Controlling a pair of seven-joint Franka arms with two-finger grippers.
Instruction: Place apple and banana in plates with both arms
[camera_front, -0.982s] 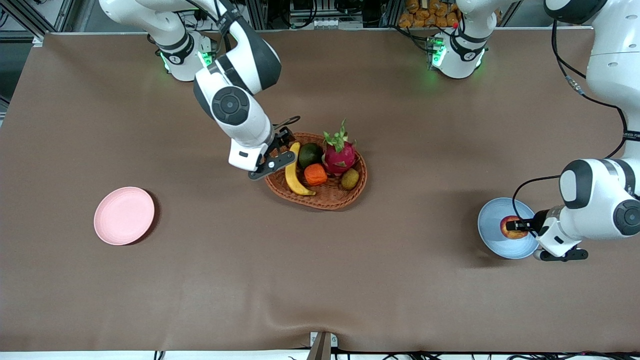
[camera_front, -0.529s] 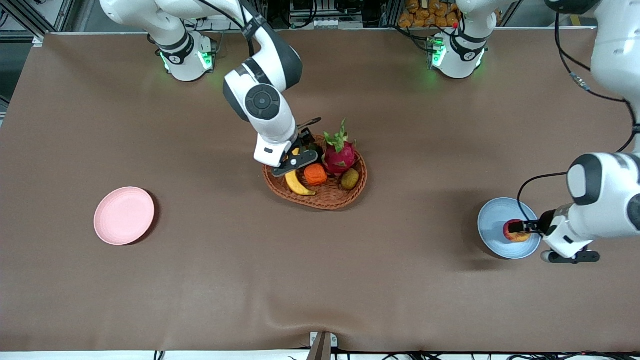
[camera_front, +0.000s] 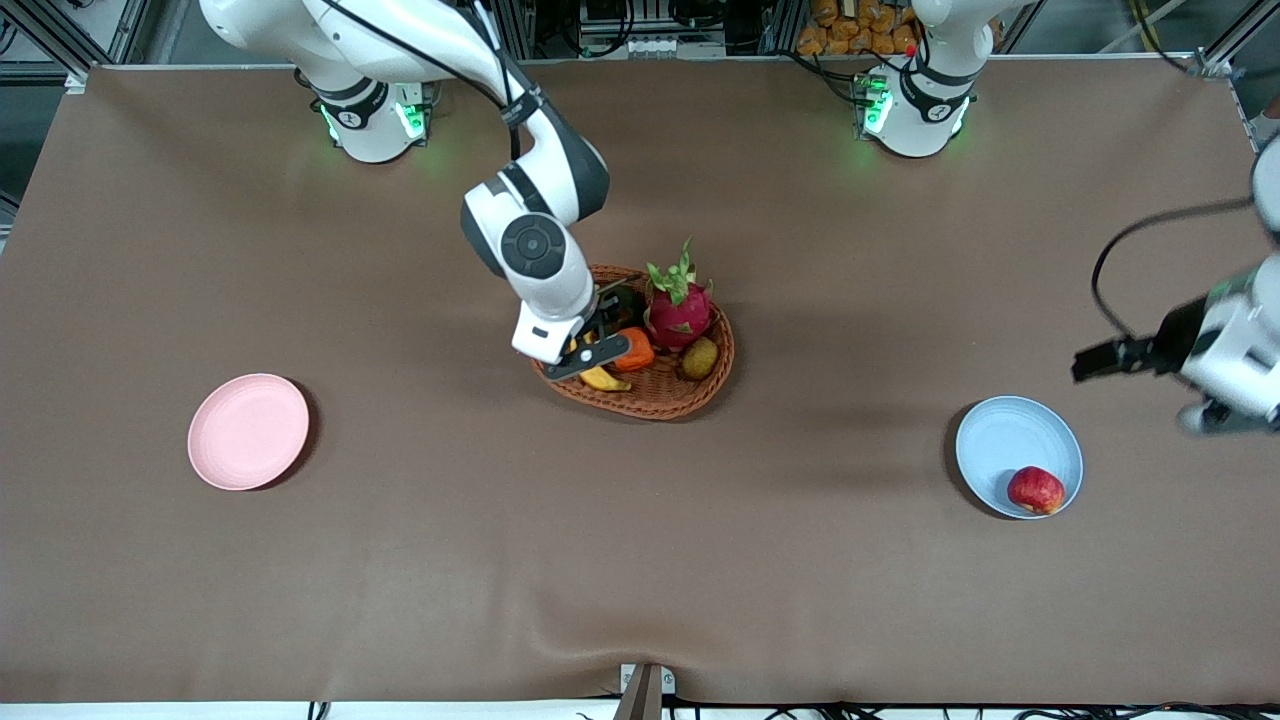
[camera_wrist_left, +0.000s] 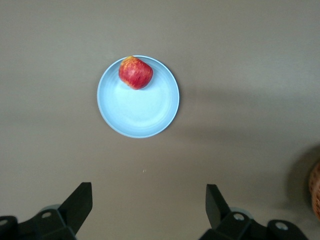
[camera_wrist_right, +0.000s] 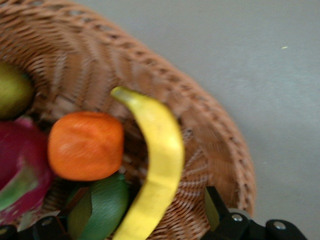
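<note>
The banana (camera_wrist_right: 156, 165) lies in the wicker basket (camera_front: 660, 392) near the middle of the table, along the basket's side toward the right arm's end, with an orange fruit (camera_wrist_right: 86, 145) just beside it and a green fruit (camera_wrist_right: 100, 209) touching its lower curve. The right gripper (camera_front: 588, 352) is low over the banana, fingers spread wide with nothing between them; in the right wrist view the banana runs between the two fingertips (camera_wrist_right: 214, 207).

To do this grasp well, the judgement is that the jaws should close across the banana's narrow width near its middle, not its tapered tip, and go deep enough to clear the orange fruit without pinching the basket rim. A straight lift should keep the dragon fruit (camera_front: 680, 310) and kiwi (camera_front: 700, 357) from being disturbed. The pink plate (camera_front: 248, 432), near the right arm's end of the table and toward the front edge, waits bare for it.

The apple (camera_front: 1036, 490) rests on the light blue plate (camera_front: 1000, 440) near the left arm's end, close to the plate's rim nearest the front camera, so that half looks done. The left gripper (camera_front: 1105, 358) hangs above the table beside that plate, fingers wide apart and holding nothing.
</note>
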